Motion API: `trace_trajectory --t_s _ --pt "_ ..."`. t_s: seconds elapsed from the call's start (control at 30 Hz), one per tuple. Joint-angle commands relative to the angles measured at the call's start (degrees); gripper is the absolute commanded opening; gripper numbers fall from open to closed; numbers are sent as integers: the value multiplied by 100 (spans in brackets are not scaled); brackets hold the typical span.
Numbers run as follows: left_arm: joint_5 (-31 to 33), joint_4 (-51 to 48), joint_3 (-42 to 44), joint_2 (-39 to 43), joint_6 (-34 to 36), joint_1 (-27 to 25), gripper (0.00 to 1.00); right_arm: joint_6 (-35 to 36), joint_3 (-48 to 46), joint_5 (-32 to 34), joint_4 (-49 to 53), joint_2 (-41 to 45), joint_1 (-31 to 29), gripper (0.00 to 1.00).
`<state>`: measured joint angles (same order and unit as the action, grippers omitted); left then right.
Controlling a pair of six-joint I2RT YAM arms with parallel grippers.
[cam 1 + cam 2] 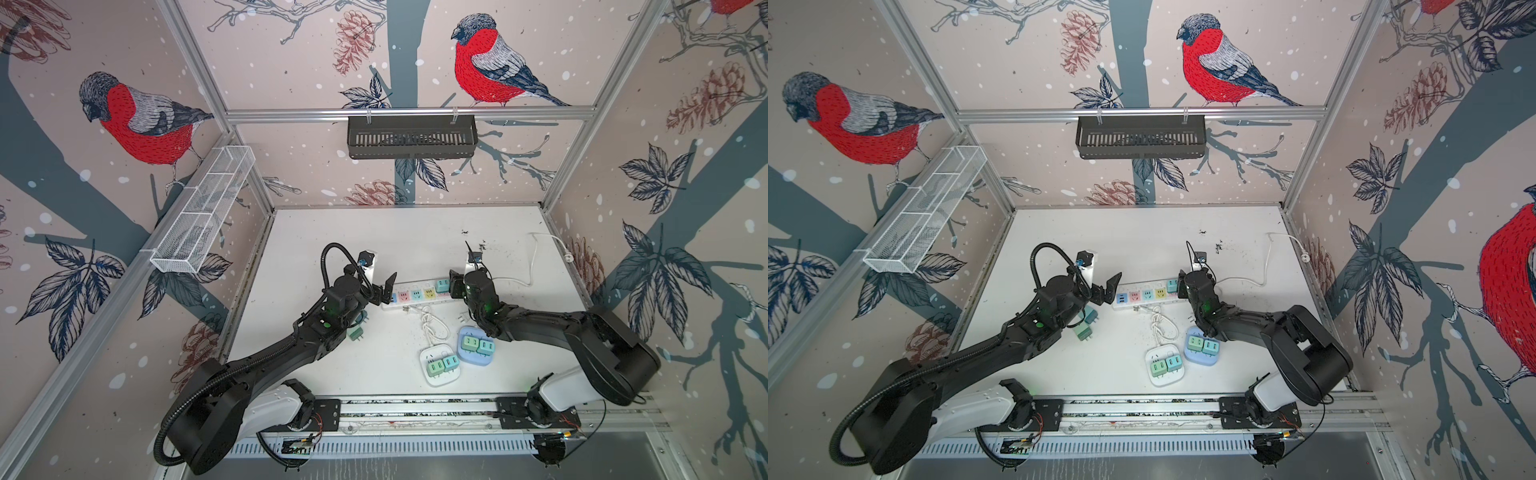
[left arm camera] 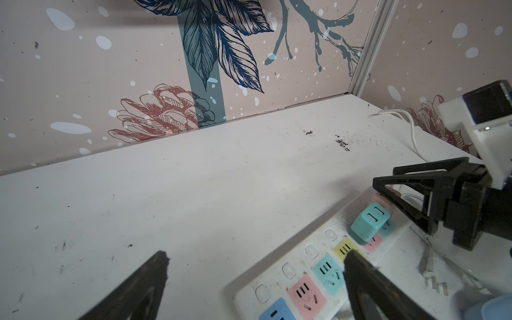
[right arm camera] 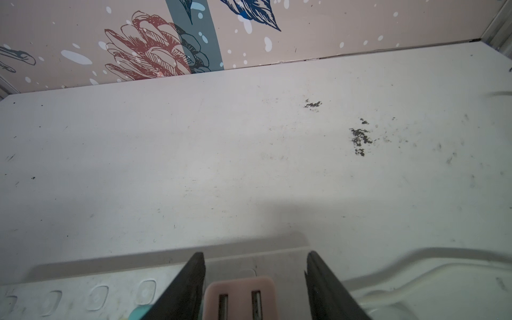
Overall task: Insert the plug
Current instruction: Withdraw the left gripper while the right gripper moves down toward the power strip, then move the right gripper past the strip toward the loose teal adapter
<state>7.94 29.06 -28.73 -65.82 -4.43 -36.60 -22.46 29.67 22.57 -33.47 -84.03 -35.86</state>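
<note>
Right pincer [image 3: 255,255] astride pink plug [image 3: 239,293], ports upward

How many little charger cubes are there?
8 charger cubes. Two on the white hub, two on the blue hub, two beside the left arm, a teal one in the power strip, a pink one within the right gripper. Arms may hide more.

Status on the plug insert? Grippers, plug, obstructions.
Left gripper open, by power strip. Right gripper open, straddling pink plug, which looks seated. Teal plug close beside.
</note>
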Motion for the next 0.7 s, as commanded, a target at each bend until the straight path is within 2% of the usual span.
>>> trace_trajectory --t_s 0.0,0.2,0.53,0.67 --pt "76 162 -25 26 3 7 98 135 -91 173 136 364 -9 61" --pt "40 152 -19 79 -6 12 98 47 -300 213 299 865 93 61" --pt "49 137 -18 105 -6 12 98 138 -194 -740 130 264 368 57" --pt "32 137 -17 105 -6 12 98 171 -172 -842 111 196 372 56"
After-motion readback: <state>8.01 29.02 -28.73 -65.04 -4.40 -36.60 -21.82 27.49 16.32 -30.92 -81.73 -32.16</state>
